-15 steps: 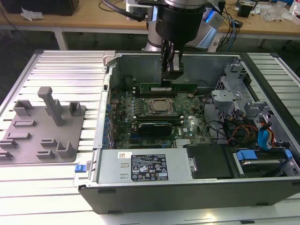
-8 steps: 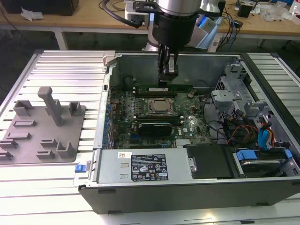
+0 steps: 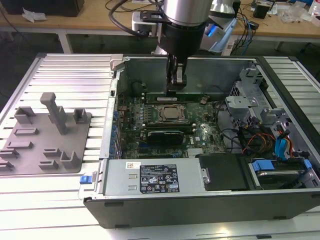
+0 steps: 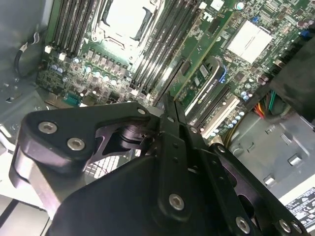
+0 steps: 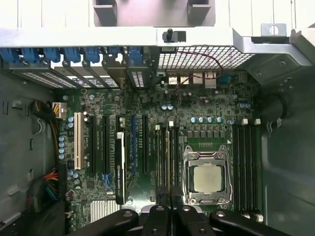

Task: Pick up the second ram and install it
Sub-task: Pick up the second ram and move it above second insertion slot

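Inside the open computer case (image 3: 142,70), the gripper (image 3: 176,88) stood clamped on the top edge of the second ram (image 3: 197,94), a green stick lying level beyond the processor socket (image 3: 170,114) in the exterior view. The fingers hid its middle, and whether it sat in a slot could not be made out.

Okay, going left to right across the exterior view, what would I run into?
Grey fixture plate → blue latch → gripper → orange cables → blue cable
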